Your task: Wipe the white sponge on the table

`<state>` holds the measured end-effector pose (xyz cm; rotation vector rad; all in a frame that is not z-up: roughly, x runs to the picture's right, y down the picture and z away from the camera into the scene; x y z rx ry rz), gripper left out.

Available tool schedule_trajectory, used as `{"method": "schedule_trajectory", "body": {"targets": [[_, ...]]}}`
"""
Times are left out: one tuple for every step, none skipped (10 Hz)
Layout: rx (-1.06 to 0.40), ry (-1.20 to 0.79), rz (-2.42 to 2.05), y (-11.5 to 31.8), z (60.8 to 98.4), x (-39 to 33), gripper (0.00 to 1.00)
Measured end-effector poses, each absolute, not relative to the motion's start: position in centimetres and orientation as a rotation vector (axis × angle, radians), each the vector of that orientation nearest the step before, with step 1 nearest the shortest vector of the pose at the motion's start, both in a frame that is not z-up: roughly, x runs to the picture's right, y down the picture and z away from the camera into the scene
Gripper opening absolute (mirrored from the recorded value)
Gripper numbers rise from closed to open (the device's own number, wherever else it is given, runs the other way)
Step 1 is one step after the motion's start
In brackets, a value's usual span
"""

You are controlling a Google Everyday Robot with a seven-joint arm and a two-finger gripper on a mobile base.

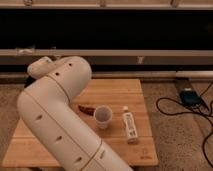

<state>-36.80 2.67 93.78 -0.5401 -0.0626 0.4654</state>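
Table (120, 92) planked wood (matt); arm (50, 120) smooth plastic.

Jaws: closed, hidden from you behind the arm (55, 115).
Table (120, 90): arm covers its left half from you.
Dark red item (87, 108): partly covered; you cannot identify it.
Cable (203, 146): runs off the right edge.

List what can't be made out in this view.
- The gripper: camera view, hidden somewhere behind the arm's bent elbow.
- The white sponge: not visible; the arm covers much of the table's left part.
- The dark red item beside the cup: partly behind the cup, too small to identify.
- The white bottle's label: too small to read.
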Motion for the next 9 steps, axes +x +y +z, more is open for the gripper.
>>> {"method": "schedule_trajectory", "body": {"targets": [[-0.544,-0.063,0.445,3.3,93.3,-37.1,0.00],[-0.553,-0.062,0.424,4.3,92.6,-37.5,0.00],[-0.559,-0.059,0.412,4.9,92.2,-37.4,0.00],[-0.562,-0.054,0.408,5.1,92.2,-37.1,0.00],[-0.565,-0.043,0.406,5.2,92.3,-36.4,0.00],[-0.573,-0.032,0.404,5.6,92.4,-35.8,0.00],[-0.581,-0.023,0.404,6.0,92.5,-35.4,0.00],[-0.586,-0.017,0.409,6.2,92.6,-34.9,0.00],[-0.592,-0.007,0.415,6.5,92.8,-34.1,0.00]]}}
